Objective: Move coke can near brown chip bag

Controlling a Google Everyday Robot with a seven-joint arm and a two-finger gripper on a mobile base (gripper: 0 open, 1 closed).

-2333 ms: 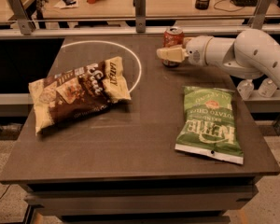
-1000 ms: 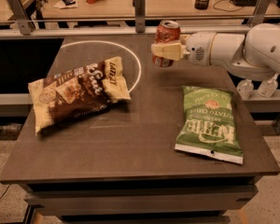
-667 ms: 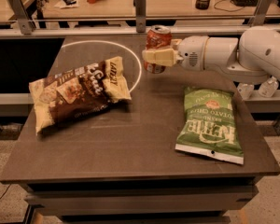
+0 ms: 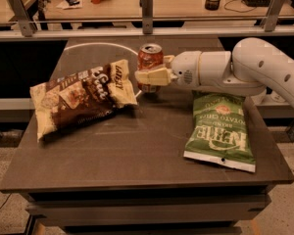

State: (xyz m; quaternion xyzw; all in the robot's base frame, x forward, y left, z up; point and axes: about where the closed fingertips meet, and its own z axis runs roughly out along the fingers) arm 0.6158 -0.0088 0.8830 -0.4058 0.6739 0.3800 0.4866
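My claw [image 4: 153,76] pinches the can [image 4: 150,57] upright. The brown bag [image 4: 81,98] lies just ahead of my fingertips. That looks near enough, so I should lower straight to the tabletop [image 4: 137,151], avoid nudging the bag's corner, then let go.

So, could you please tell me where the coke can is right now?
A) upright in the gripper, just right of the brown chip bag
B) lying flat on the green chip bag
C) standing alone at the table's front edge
A: the coke can is upright with the gripper shut around it, close beside the right corner of the brown chip bag and not on the green chip bag.
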